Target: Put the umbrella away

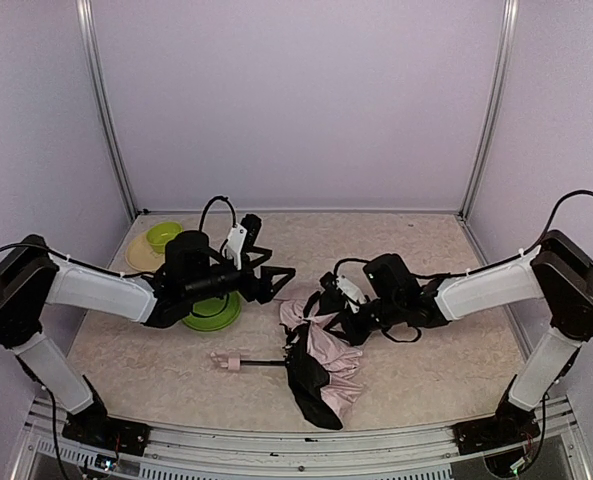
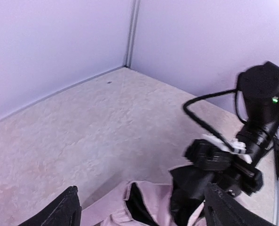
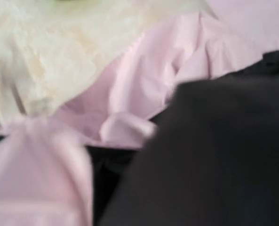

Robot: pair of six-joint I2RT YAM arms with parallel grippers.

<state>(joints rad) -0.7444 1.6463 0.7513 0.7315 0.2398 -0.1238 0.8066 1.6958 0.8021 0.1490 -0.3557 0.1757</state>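
Observation:
The umbrella [image 1: 321, 368] lies half collapsed on the table, pale pink fabric with black lining bunched at the right. Its thin black shaft [image 1: 263, 362] runs left to the small pink handle [image 1: 229, 362]. My left gripper [image 1: 284, 283] is open and empty, just above and left of the fabric's far edge. In the left wrist view its fingers [image 2: 63, 213] stand wide apart over the pink fabric [image 2: 151, 205]. My right gripper [image 1: 328, 304] is pressed into the umbrella's far edge. The right wrist view shows blurred pink fabric [image 3: 144, 84], black lining [image 3: 210, 155] and bare table top, with the fingers hidden.
A green plate [image 1: 213, 313] lies under my left arm. A green bowl [image 1: 162, 236] sits on a tan plate [image 1: 139, 258] at the back left. Walls close in the back and both sides.

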